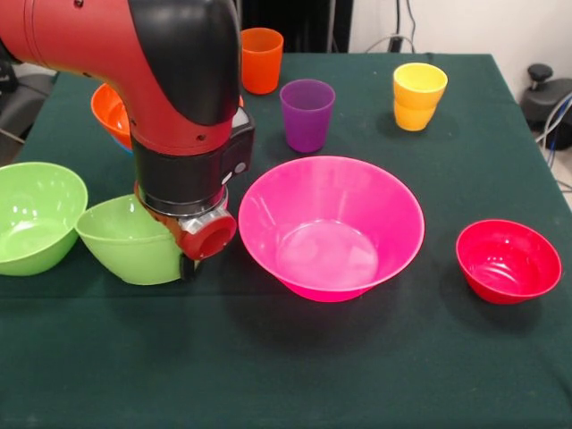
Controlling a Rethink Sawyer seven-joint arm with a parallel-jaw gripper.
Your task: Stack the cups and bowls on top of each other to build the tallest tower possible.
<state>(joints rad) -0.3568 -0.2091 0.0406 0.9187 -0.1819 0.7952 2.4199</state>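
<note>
Nearest you: red bowl (508, 260), pink bowl (331, 227), two lime bowls (36, 217) (131, 239) on the table (286, 375). Behind: orange cup (262, 60), purple cup (307, 114), yellow cup (418, 96), orange bowl (109, 112). End effector (189, 265) touches the tilted lime bowl; you cannot tell its grip.

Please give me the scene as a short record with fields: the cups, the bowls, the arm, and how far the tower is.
cups: orange cup, purple cup, two nested yellow cups, all upright at the far side
bowls: pink bowl in the centre, red bowl, two green bowls, orange bowl partly hidden
arm: red arm low over the tilted green bowl; jaws hidden
tower: only small nested stacks yet
</note>
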